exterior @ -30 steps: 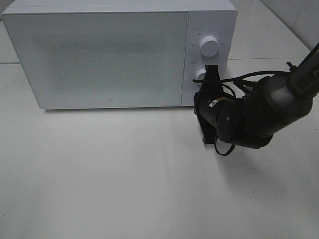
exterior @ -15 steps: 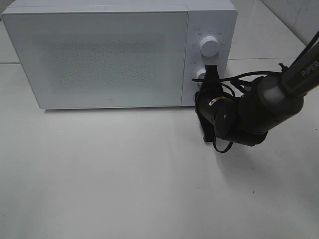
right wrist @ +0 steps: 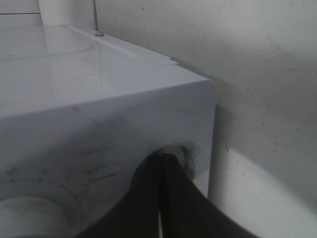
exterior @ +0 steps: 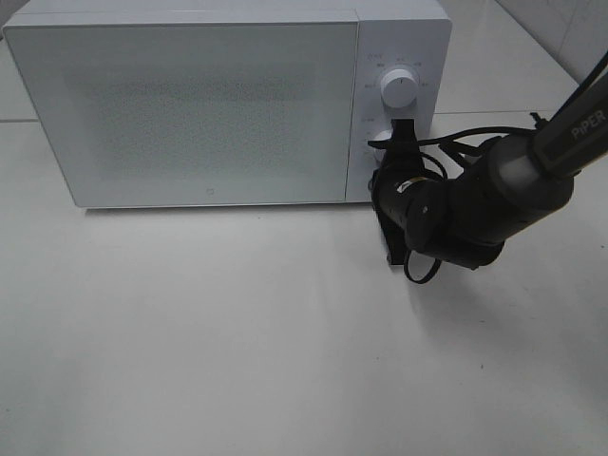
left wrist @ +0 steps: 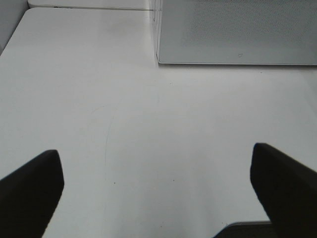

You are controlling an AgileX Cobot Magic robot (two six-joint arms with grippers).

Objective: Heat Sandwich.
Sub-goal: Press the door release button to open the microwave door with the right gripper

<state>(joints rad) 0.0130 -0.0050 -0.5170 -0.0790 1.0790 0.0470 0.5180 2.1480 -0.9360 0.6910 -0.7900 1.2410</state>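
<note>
A plain white matte tabletop (exterior: 237, 361) filled nearly the whole scene, evenly lit from above by soft, diffuse light. A thin grey seam (exterior: 11, 121) ran left to right across its far part. A faint curved scratch (left wrist: 107, 131) marked the surface on its left part. In the far right corner was a pale grey surface; what it belonged to could not be told. A dim, soft-edged shadow (exterior: 503, 313) rested on the right side
</note>
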